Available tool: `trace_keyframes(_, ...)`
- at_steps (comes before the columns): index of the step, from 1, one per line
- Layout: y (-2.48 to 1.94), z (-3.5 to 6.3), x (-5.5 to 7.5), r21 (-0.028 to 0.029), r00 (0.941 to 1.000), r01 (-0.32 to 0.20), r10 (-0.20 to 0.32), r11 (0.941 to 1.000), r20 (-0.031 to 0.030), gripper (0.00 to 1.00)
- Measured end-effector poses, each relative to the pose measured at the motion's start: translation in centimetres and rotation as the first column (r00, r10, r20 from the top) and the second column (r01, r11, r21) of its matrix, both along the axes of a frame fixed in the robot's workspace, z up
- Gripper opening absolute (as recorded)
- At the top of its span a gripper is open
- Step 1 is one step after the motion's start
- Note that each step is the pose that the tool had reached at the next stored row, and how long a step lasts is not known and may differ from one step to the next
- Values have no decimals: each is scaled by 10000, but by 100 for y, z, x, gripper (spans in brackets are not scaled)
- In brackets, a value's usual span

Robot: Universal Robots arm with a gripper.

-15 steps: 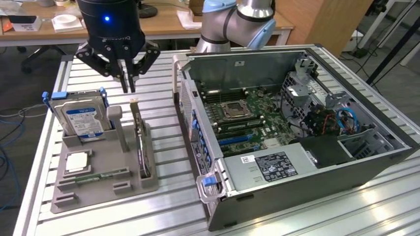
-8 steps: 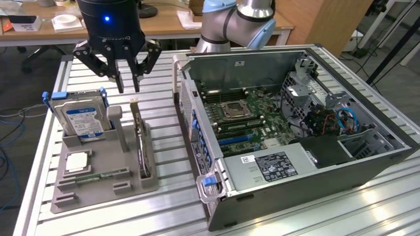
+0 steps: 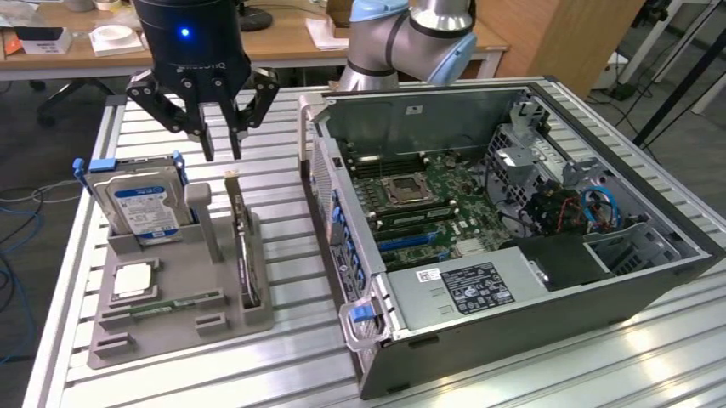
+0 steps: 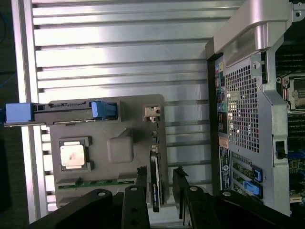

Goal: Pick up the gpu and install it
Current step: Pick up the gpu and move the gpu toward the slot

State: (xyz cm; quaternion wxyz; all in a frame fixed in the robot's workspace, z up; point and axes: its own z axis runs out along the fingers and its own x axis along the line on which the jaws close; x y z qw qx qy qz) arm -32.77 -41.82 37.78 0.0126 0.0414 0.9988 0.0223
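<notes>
The gpu [image 3: 245, 255] is a slim black card standing on its edge in a slot of the grey holder [image 3: 227, 321], to the exterior view's left of the open computer case [image 3: 454, 293]. My gripper [image 3: 224, 153] hangs a little above the card's far end with its fingers apart and nothing between them. In the wrist view the gpu [image 4: 155, 188] shows thin and edge-on, and my gripper [image 4: 160, 177] has one fingertip on each side of it with a gap on both sides.
The holder also carries a silver hard drive [image 3: 142, 206] with a blue label, a processor [image 3: 134, 279] and a green memory stick [image 3: 176, 304]. The case lies open with its motherboard [image 3: 420, 204] showing. Everything stands on a slatted aluminium table [image 3: 284, 357].
</notes>
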Motion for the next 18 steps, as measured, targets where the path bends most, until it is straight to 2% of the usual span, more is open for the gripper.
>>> trace_keyframes(18,0,-74,0,0,10000,0,0,10000,0,36)
